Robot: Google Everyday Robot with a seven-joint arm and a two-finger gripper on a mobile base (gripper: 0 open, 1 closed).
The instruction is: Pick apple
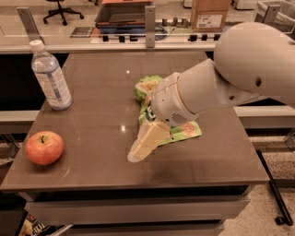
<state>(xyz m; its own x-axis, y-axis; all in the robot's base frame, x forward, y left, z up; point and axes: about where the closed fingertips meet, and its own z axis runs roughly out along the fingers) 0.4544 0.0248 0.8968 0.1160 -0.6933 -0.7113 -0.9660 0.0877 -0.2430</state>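
The apple (44, 147), red-orange with a short dark stem, sits at the front left corner of the dark table (97, 97). My gripper (146, 115) hangs over the middle of the table, above the green snack bag (186, 131), well to the right of the apple. Its cream fingers are spread apart and hold nothing; the lower finger (146, 143) points down-left toward the table's front. The white arm covers most of the bag.
A clear water bottle (50, 76) with a white cap stands at the table's left edge, behind the apple. A counter with a brown box (209, 14) and trays runs along the back. The table's front edge is close to the apple.
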